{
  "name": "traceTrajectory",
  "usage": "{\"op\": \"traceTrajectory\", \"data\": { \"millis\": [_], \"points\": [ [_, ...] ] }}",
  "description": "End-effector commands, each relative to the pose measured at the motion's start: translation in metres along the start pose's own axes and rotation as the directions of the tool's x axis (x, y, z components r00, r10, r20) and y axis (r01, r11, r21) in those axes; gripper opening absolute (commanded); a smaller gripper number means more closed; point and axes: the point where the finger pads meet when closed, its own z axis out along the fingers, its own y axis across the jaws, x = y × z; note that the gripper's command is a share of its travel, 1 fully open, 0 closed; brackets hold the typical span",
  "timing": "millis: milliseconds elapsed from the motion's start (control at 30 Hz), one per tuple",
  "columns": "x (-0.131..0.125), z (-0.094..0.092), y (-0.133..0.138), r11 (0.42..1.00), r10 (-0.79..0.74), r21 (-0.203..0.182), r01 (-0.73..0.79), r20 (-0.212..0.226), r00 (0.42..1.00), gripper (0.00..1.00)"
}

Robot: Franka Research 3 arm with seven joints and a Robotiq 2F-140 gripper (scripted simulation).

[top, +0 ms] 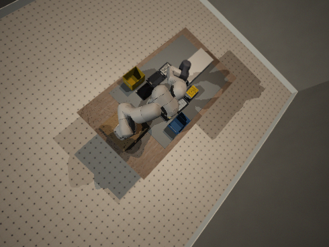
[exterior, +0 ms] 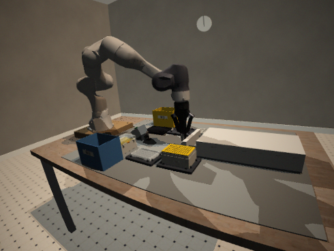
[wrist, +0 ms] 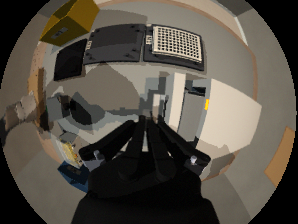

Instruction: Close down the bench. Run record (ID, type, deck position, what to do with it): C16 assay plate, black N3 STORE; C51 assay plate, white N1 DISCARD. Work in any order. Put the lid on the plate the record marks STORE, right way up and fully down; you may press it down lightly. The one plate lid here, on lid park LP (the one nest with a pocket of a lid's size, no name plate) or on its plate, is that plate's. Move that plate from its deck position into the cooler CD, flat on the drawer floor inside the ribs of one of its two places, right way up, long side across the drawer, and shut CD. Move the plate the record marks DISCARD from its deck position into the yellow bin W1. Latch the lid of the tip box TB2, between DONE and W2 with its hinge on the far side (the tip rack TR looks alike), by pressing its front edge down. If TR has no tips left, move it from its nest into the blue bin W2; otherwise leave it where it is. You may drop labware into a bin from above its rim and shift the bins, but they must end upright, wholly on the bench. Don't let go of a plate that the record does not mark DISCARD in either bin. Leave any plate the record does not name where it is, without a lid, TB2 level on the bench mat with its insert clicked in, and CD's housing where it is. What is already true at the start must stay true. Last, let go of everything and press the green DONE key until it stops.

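The gripper (exterior: 183, 131) hangs tip-down over the grey mat near the left end of the long white cooler (exterior: 250, 143), its fingers pressed fully together with nothing between them. From the wrist camera the closed tips point at the mat beside the cooler's drawer front — a pale panel.

Beyond the tips lies a white-welled plate (wrist: 177, 43) in a black frame, then a flat black piece (wrist: 119, 43) next to it, and another black piece (wrist: 71, 60) further left. The yellow bin (exterior: 163, 116) stands upright at the far side of the counter (exterior: 211, 222).

At the near side the blue bin (exterior: 99, 150) stands upright on the mat; beside it a white plate (exterior: 145, 155) sits in its nest, and next along a box with a full yellow tip grid (exterior: 178, 155) rests on a black base. Everything named but the drawer front sits apart from the gripper — it is pushing the drawer shut
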Motion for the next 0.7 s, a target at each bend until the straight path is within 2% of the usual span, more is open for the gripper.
{"op": "traceTrajectory", "data": {
  "millis": [0,667],
  "points": [
    [-0.001,0.002,0.003,1.0,-0.01,0.003,0.01,0.003,1.0,0.0],
    [0.0,0.002,0.025,1.0,-0.01,0.003,0.01,0.003,1.0,0.0]
  ]
}}
